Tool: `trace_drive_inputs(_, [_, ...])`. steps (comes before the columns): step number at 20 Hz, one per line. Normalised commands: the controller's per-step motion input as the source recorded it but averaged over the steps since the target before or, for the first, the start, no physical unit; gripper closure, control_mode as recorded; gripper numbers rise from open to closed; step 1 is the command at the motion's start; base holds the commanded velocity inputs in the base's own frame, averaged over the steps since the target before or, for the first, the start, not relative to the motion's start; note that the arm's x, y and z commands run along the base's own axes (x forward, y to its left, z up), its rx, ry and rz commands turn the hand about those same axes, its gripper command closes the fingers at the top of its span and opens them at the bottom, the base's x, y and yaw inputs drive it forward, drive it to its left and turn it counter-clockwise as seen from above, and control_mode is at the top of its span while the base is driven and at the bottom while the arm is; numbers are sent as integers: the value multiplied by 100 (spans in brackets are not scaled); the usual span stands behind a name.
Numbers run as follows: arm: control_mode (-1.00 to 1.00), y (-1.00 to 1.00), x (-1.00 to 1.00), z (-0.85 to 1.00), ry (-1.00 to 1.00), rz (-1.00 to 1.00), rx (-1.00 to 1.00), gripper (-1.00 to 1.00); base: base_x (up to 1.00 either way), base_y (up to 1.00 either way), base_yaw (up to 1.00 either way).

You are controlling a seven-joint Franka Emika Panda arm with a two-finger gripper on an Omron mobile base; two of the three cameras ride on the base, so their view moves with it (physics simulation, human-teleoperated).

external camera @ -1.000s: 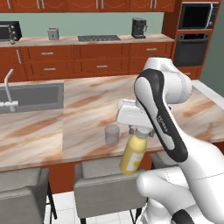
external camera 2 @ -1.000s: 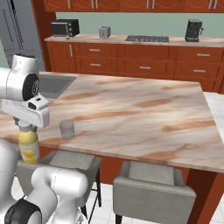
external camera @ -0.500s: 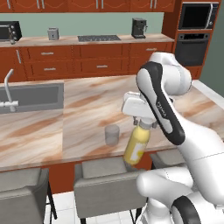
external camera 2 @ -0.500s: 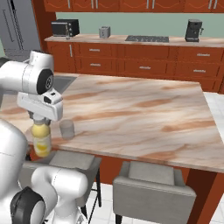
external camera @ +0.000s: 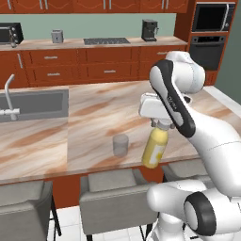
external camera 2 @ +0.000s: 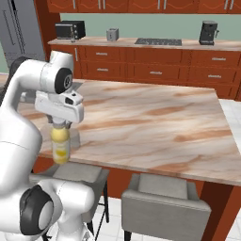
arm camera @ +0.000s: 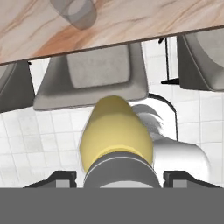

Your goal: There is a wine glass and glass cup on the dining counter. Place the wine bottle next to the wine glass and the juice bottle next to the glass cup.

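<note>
Left base view: the gripper [external camera: 161, 124] holds the juice bottle [external camera: 155, 147] by its capped top, jaws closed on the neck. The yellow bottle hangs upright, its lower part in front of the desk's [external camera: 94, 117] near edge, off the marble. The glass cup [external camera: 120, 145] stands on the marble near that edge, just left of the bottle and apart from it. A sink [external camera: 33, 102] with its faucet [external camera: 10, 99] sits at the left end of the desk. Grey stools [external camera: 113, 197] line up below the near edge.

Right base view: the gripper [external camera 2: 60, 124] hangs under the white hand, clamped on the top of the bottle [external camera 2: 60, 144], which again hangs level with the desk's [external camera 2: 150, 117] front edge. The left part of the cup is hidden behind the bottle. On the back counter stand a toaster oven [external camera 2: 70, 30], a toaster [external camera 2: 112, 34] and a coffee machine [external camera 2: 208, 32].

Hand view: looking down along the bottle [arm camera: 116, 135], its yellow body runs away from the camera over a stool seat [arm camera: 92, 78] and the tiled floor [arm camera: 26, 144]. The desk's [arm camera: 131, 22] edge crosses the top, with the cup [arm camera: 76, 12] on it, beyond the bottle.
</note>
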Motion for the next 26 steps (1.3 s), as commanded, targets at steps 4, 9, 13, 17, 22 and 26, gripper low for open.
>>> trace_drive_inputs(4, [-100,-8,29,-12,-3,7,-17,100,0,0,0])
trace_drive_inputs(9, [-100,27,30,-18,-13,1,-13,100,0,0,0])
trace_drive_inputs(13, [-100,2,40,-15,-5,0,0,100,0,0,0])
trace_drive_inputs(17, [-100,0,36,-14,0,1,0,100,0,0,0])
trace_drive_inputs(22, [-100,-16,27,-13,1,1,1,100,0,0,0])
trace_drive_inputs(26, [-100,-4,43,-22,5,0,0,100,0,0,0])
